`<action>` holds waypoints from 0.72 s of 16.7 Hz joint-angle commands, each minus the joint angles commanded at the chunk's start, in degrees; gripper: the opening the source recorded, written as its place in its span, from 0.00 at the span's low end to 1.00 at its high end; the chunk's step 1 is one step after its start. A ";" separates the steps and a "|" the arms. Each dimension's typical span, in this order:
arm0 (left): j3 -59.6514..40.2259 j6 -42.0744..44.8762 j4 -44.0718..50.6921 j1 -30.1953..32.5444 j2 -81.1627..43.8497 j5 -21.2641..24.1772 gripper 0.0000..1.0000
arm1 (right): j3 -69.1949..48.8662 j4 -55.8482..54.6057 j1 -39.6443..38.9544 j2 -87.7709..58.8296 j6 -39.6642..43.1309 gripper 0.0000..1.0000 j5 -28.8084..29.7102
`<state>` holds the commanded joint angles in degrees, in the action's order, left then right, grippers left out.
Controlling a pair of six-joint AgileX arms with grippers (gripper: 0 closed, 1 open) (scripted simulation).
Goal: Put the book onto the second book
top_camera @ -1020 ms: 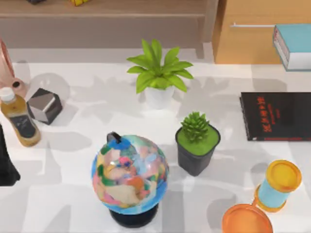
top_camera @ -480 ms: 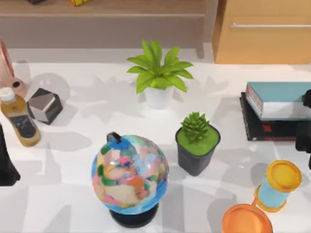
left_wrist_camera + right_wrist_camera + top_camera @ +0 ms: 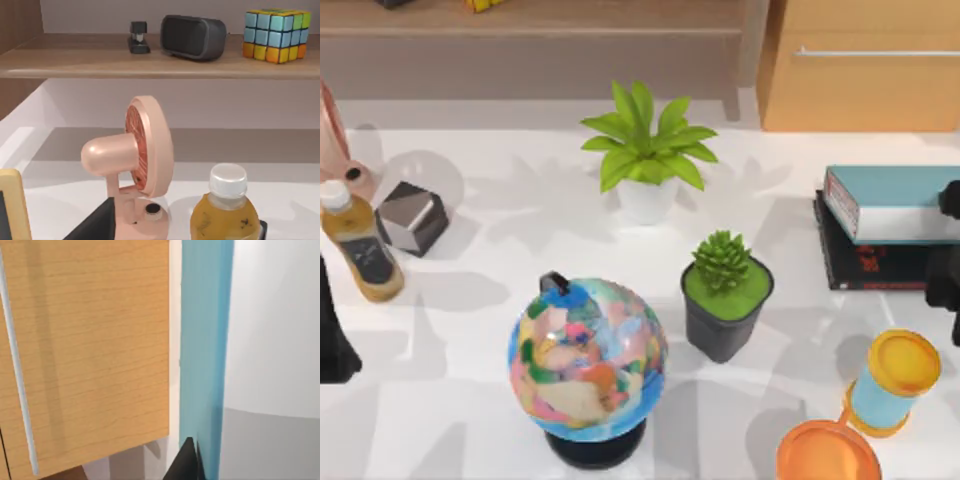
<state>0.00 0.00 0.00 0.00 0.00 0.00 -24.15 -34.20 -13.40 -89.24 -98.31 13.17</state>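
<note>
The book (image 3: 895,198), thick, teal-blue with white page edges, lies flat on the second book (image 3: 865,265), a thin black one with red lettering, at the table's right side. The black cover sticks out beyond the teal one toward the front and left. My right gripper (image 3: 948,250) reaches in from the right edge and is shut on the book. In the right wrist view the teal cover (image 3: 205,340) runs close past one dark fingertip (image 3: 187,460). My left gripper (image 3: 332,340) is parked open at the left edge.
A dark pot with a succulent (image 3: 725,295) and a white pot with a leafy plant (image 3: 645,160) stand left of the books. A globe (image 3: 588,360) is at centre front, an orange-and-blue hourglass (image 3: 885,385) at front right, a wooden cabinet (image 3: 860,70) behind. A bottle (image 3: 360,250), cube (image 3: 412,218) and pink fan (image 3: 142,150) sit left.
A second ago the book was in front of the cabinet at the back right and the second book was bare. It came down onto the black book, then shifted only slightly.
</note>
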 joint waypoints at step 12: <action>0.00 0.00 0.00 0.00 0.00 0.00 1.00 | 0.00 0.00 0.00 0.00 0.00 0.83 0.00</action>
<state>0.00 0.00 0.00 0.00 0.00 0.00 -24.15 -34.20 -13.40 -89.24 -98.31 13.17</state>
